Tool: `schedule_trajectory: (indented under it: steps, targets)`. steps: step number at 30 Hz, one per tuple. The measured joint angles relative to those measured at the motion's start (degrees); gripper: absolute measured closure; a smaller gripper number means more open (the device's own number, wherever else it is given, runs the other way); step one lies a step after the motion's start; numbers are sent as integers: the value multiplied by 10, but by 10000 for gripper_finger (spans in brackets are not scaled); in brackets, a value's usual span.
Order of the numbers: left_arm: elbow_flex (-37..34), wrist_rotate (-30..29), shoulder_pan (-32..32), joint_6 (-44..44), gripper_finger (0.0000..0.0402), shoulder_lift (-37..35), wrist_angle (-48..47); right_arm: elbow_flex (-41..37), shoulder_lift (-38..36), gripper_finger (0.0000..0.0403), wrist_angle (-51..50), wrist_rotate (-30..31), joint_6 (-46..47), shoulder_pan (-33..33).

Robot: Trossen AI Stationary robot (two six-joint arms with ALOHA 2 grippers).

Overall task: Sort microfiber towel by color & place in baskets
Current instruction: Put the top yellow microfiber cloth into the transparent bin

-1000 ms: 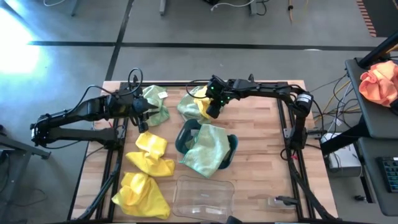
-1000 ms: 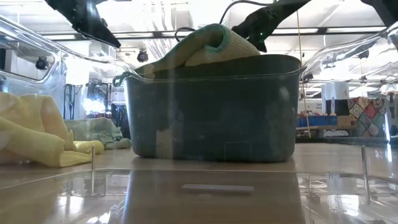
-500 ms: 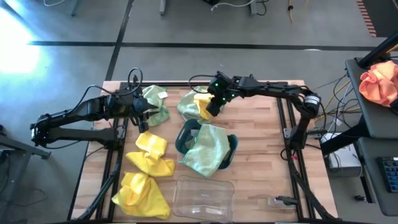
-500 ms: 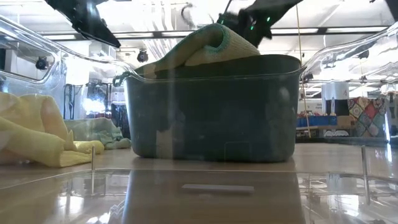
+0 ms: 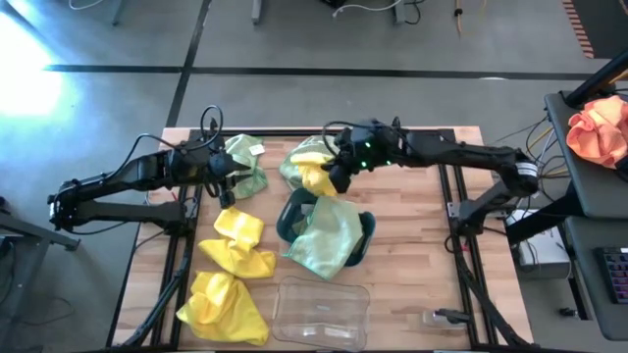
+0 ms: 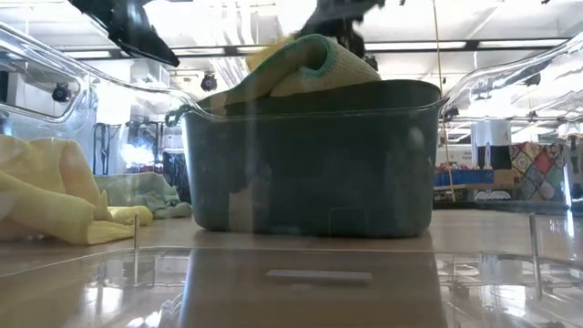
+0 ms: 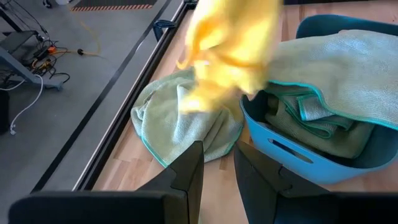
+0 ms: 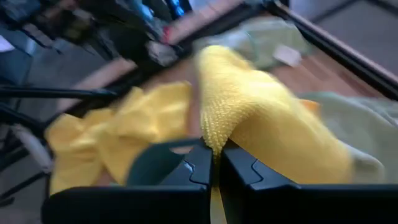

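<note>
Green towel (image 5: 294, 163) beside teal basket (image 5: 365, 235)

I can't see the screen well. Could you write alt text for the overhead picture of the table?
From above, the right arm's fingers pinch a yellow towel lifted off a green one at the table's far edge. Below sits a teal basket draped with a green towel, and a clear basket. More yellow towels lie left, near the waiting left arm.

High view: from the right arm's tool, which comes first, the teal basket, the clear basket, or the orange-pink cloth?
From the right tool, shut on a yellow towel:
1. Teal basket, just below it in the picture.
2. Clear basket, at the table's near edge.
3. Orange-pink cloth, off the table, far right.
</note>
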Motion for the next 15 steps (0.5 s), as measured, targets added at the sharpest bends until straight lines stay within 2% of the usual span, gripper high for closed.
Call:
schedule_trajectory:
  steps: [5,15]
  targets:
    - [0,0,0,-1,327,0,0,0,-32,394,16,43,14,58]
    - [-2,0,0,-65,327,1,19,0,-64,394,45,42,43,159]
